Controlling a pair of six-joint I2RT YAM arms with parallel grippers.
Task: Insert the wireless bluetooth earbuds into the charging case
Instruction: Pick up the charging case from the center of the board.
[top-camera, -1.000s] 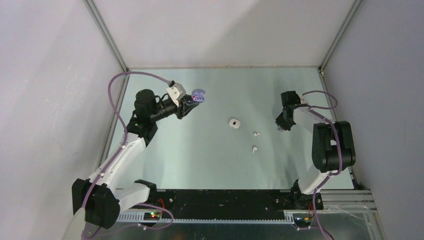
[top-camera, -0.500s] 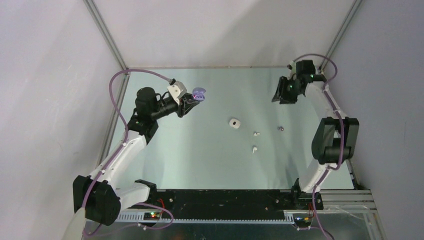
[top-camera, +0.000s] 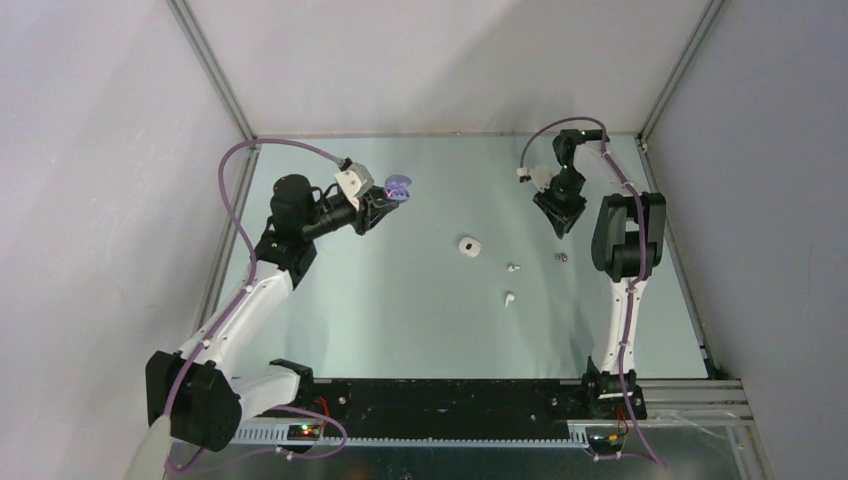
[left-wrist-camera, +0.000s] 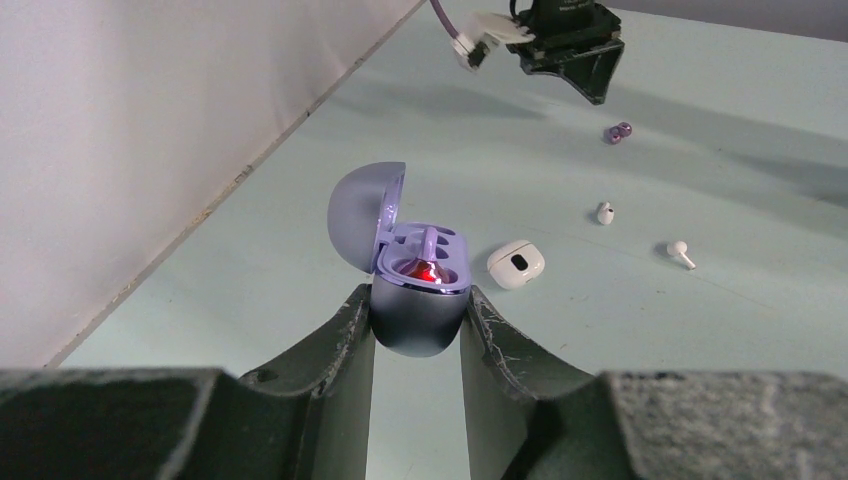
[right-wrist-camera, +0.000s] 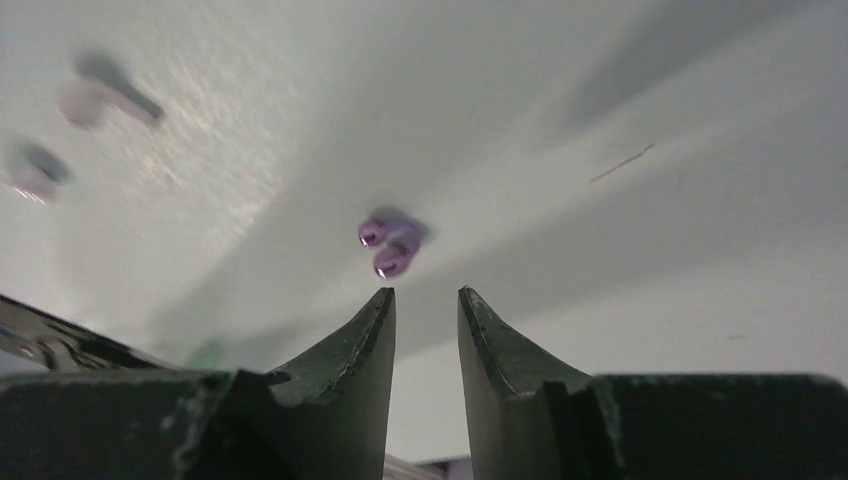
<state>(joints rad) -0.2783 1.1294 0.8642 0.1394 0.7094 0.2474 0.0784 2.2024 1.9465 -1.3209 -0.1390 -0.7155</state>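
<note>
Both fingers of the left gripper (left-wrist-camera: 417, 300) clamp the open purple plastic charging case (left-wrist-camera: 420, 335). Beyond, the tiny glossy purple earbud (right-wrist-camera: 390, 245) lies on the pale green table (left-wrist-camera: 700, 350), just ahead of the right gripper (right-wrist-camera: 425, 295), slightly parted and empty. Light, slippery, probably skittish: pinch across its bulb.

purple case (left-wrist-camera: 418, 315) 1 | white case (left-wrist-camera: 516, 264) 1 | loose earbuds (left-wrist-camera: 604, 212) (left-wrist-camera: 681, 252) (left-wrist-camera: 618, 132) 3

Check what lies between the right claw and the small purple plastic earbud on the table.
Nothing. The right wrist view shows only bare pale tabletop between the right claw and the small purple plastic earbud, which lies just ahead of its tips.
</note>
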